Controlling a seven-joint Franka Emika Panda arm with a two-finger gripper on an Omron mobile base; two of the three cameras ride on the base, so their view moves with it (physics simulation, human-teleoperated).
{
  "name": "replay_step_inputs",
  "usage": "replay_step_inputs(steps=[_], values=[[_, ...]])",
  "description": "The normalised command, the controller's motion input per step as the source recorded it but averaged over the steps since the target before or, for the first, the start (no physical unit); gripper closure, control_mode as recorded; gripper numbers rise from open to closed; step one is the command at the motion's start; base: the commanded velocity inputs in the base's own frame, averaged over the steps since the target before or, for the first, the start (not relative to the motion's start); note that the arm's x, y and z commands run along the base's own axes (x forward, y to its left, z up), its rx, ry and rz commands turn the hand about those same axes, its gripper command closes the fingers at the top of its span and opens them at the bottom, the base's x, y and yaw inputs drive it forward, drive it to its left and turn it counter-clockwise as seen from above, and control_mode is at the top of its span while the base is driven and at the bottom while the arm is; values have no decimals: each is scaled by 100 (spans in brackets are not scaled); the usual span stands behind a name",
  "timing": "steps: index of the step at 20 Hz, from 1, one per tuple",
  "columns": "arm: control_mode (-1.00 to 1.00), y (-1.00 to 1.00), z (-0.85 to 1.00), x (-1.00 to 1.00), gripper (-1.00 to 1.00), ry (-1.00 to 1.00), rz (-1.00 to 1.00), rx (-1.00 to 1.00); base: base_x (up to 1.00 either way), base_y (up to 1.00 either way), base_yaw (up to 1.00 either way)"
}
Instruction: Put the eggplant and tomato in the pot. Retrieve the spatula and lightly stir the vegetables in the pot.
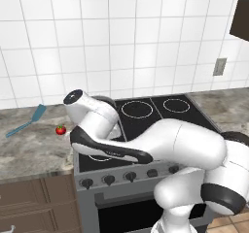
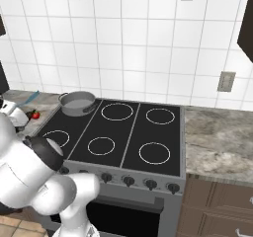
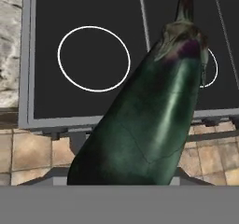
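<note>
Eggplant [image 3: 154, 120] looms close to hand cam, above stove [image 3: 84, 13] front edge; looks held, jaws clamped on its fat end, I reckon; glossy skin, prob slippery, firm, light; I'd grip mid-body; pot [image 2: 77, 102] at back-left burner; tomato [image 1: 61, 129] on bench.

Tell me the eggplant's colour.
Glossy dark green-black eggplant, purplish near the stem; best in the hand view.

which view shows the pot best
The right base view: the pot sits in full sight on the stove's back left burner, rim, wall and one side handle visible. In the left base view the arm stands in front of that corner, and the hand view looks past the eggplant at burners.
</note>
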Motion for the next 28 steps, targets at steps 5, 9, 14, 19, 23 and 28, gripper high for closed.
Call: replay_step_inputs(steps=[5,9,14,19,23,28], values=[[-100,-49,10,68,100,5,37,9,0,0,0],[-100,-42,2,73,100,7,39,8,0,0,0],[-100,-35,5,79,100,17,40,6,0,0,0],[-100,-36,7,86,100,17,41,7,0,0,0],[-100,-23,1,77,100,16,37,3,0,0,0],[-100,-11,0,57,100,6,11,0,0,0,0]])
